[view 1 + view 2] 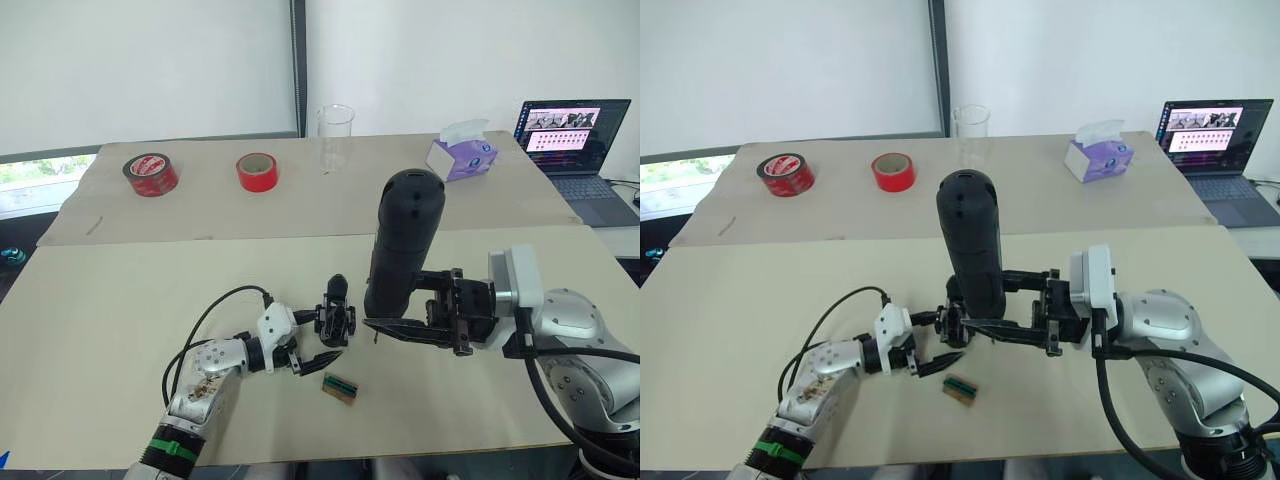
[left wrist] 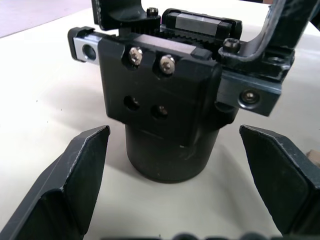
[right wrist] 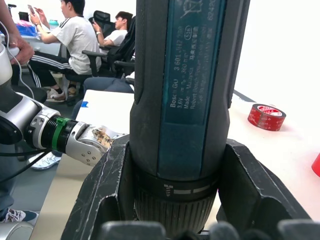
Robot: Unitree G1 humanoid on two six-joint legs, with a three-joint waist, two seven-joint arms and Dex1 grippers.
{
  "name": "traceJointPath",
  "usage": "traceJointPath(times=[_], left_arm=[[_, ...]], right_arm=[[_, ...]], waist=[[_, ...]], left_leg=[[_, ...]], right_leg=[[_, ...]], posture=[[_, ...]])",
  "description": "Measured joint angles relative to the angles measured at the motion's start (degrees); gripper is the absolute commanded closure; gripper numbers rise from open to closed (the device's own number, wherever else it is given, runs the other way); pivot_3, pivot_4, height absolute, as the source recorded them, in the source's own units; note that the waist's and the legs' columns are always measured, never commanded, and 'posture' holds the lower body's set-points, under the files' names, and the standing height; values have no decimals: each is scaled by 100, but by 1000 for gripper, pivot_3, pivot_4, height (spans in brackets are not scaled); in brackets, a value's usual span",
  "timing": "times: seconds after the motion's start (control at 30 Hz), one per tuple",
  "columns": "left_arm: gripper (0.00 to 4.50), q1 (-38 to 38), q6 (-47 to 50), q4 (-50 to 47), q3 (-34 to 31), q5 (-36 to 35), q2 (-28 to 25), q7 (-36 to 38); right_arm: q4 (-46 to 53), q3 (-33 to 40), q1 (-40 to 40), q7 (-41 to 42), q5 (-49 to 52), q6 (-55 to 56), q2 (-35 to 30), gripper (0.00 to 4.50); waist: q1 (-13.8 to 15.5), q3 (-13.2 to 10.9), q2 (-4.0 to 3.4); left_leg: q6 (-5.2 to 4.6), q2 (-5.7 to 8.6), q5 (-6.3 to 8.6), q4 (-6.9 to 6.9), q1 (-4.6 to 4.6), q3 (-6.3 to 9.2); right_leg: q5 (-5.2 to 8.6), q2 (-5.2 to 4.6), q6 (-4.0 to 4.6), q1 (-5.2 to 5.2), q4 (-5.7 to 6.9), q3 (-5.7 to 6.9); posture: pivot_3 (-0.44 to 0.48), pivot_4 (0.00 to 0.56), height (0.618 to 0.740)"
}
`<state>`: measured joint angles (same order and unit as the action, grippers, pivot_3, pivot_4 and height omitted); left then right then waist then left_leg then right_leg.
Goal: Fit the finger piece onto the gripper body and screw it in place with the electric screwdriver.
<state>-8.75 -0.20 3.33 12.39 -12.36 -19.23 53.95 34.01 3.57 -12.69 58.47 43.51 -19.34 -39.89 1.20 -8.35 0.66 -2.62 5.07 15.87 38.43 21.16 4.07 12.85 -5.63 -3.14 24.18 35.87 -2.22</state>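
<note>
left gripper (image 1: pixel 318 342) wide, straddling gripper body (image 1: pixel 336 312) | right gripper (image 1: pixel 390 312) clamps upright electric screwdriver (image 1: pixel 404 240)

The left arm is reaching forward low over the worktop (image 1: pixel 120 300), its wrist level and a black cable looping from it. The left tool (image 1: pixel 312 338) is lying with its two black fingers (image 2: pixel 75 185) spread wide apart, one to each side of the gripper body (image 2: pixel 165 110) without touching it. The right arm is bending in from the right, forearm level. The right tool (image 1: pixel 400 320) is clamping the electric screwdriver (image 1: pixel 403 240), holding it upright, rounded end up.
</note>
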Motion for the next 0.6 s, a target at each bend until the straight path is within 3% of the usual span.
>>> traceJointPath(times=[0.6], left_arm=[[126, -258, -158, 336, 25, 81, 77, 84]], right_arm=[[-2, 0, 24, 0, -54, 0, 0, 2584]], waist=[[20, 0, 0]], left_leg=[[-4, 0, 3, 16, 2, 0]], right_leg=[[-1, 1, -1, -2, 3, 1]], posture=[[0, 150, 740]])
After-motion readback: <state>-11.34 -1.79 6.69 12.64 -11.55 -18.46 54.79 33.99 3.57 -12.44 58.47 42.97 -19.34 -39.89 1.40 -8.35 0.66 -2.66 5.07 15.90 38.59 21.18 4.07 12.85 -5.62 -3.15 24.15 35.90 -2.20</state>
